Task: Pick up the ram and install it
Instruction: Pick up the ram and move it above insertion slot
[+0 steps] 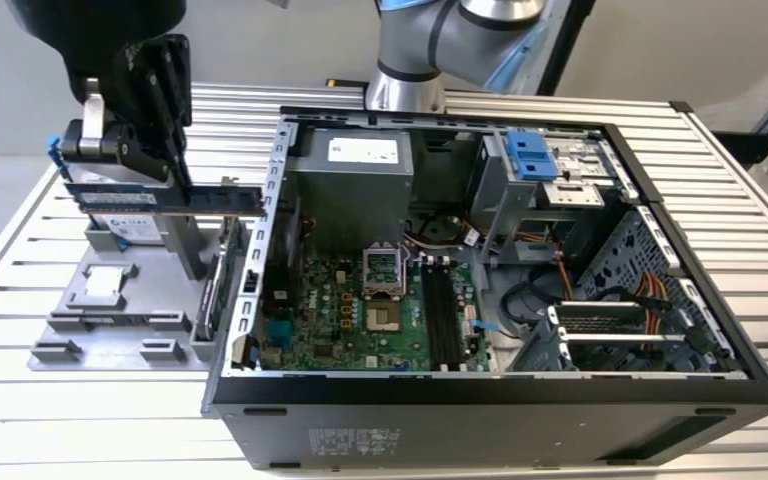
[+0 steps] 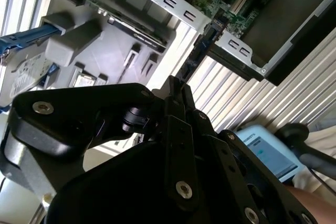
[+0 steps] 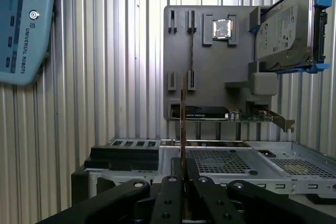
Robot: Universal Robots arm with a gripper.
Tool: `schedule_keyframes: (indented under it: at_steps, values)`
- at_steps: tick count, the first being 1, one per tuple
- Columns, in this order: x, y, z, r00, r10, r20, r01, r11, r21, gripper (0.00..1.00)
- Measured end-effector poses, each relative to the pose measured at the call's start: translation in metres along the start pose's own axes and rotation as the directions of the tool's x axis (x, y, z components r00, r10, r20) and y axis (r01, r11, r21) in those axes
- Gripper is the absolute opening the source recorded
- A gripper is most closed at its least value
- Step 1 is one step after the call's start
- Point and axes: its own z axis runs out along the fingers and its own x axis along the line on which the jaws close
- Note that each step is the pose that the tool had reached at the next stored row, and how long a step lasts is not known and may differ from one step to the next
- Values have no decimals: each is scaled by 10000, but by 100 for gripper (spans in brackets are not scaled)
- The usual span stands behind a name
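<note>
The tool (image 1: 127, 172) grips the ram (image 1: 217, 197) near its middle, its label unreadable; the grey holder (image 1: 91, 325) lies below the tool.

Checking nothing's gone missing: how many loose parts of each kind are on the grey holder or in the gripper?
ram: 2, one held in the gripper and one in the grey holder
hard drive: 1
processor chip: 1
card with metal bracket: 1
Total: 5

Soft, even light fills the exterior view; the slatted table (image 1: 91, 420) looks pale, and the open computer case (image 1: 491, 400) has mild shadow inside. In both wrist views the black gripper (image 2: 178, 85) (image 3: 184, 174) is dark against glaring white slats.
</note>
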Motion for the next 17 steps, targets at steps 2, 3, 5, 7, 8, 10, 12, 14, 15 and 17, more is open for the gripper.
schedule_keyframes:
  at_steps: [2,3,5,7,8,10,12,14,15,17]
  values:
    - [0,-14,0,10000,0,0,0,10000,0,0]
    - [0,-22,0,10000,0,0,0,10000,0,0]
    - [0,-36,0,10000,0,0,0,10000,0,0]
    - [0,-51,0,10000,0,1,0,10000,1,0]
    - [0,-58,0,10000,0,0,0,10000,0,0]
    - [-1,-72,-1,10000,0,0,0,10000,0,0]
    - [-1,-85,-1,10000,0,0,0,10000,0,0]
    - [-1,-100,-1,10000,0,0,0,10000,0,0]
    - [-1,-107,-1,10000,0,0,0,10000,0,0]
    - [-1,-121,-1,10000,0,1,0,10000,0,0]
